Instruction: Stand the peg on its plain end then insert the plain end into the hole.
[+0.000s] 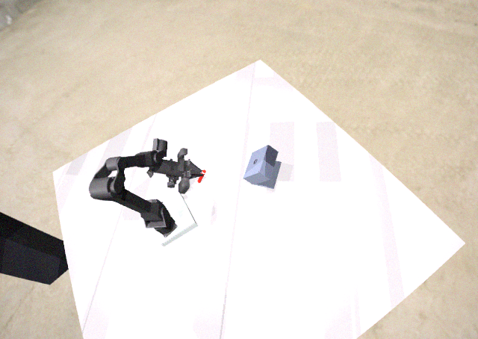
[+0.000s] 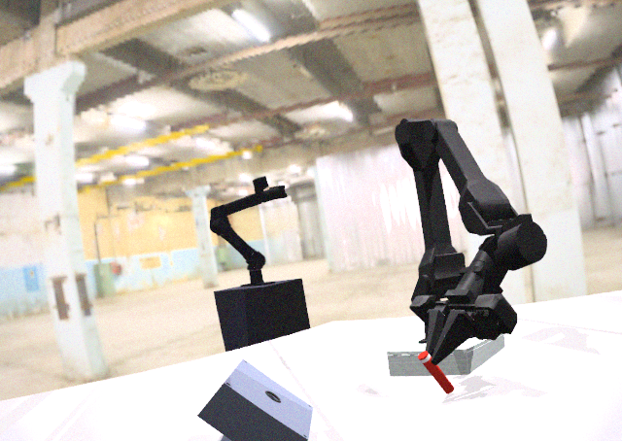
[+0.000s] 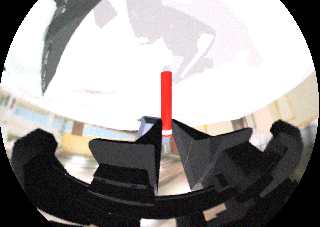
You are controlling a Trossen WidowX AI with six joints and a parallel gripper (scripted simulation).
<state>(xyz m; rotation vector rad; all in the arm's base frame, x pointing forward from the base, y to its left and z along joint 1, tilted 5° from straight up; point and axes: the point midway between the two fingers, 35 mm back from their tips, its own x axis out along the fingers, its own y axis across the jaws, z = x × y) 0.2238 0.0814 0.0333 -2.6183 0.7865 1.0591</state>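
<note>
The red peg (image 1: 200, 178) (image 2: 439, 375) (image 3: 166, 99) has a white band near its upper end. My gripper (image 1: 202, 174) (image 2: 430, 357) (image 3: 167, 124) is shut on the peg close to the banded end. The peg is tilted, its plain end pointing down and away from the fingertips. Whether the plain end touches the table (image 1: 308, 219) cannot be told. The blue-grey sloped panel (image 1: 252, 169) (image 2: 293, 404) stands apart from the gripper, to its right in the top view. Its one hole (image 1: 255, 161) (image 2: 272, 396) shows as a dark ring in the face and looks empty.
A pale grey plate (image 1: 180, 234) (image 2: 412, 363) lies under the arm's base, close to the gripper. A dark pedestal (image 1: 28, 252) (image 2: 263, 313) stands beyond the table's edge, with a second dark arm (image 2: 235, 238) on it in the exterior view.
</note>
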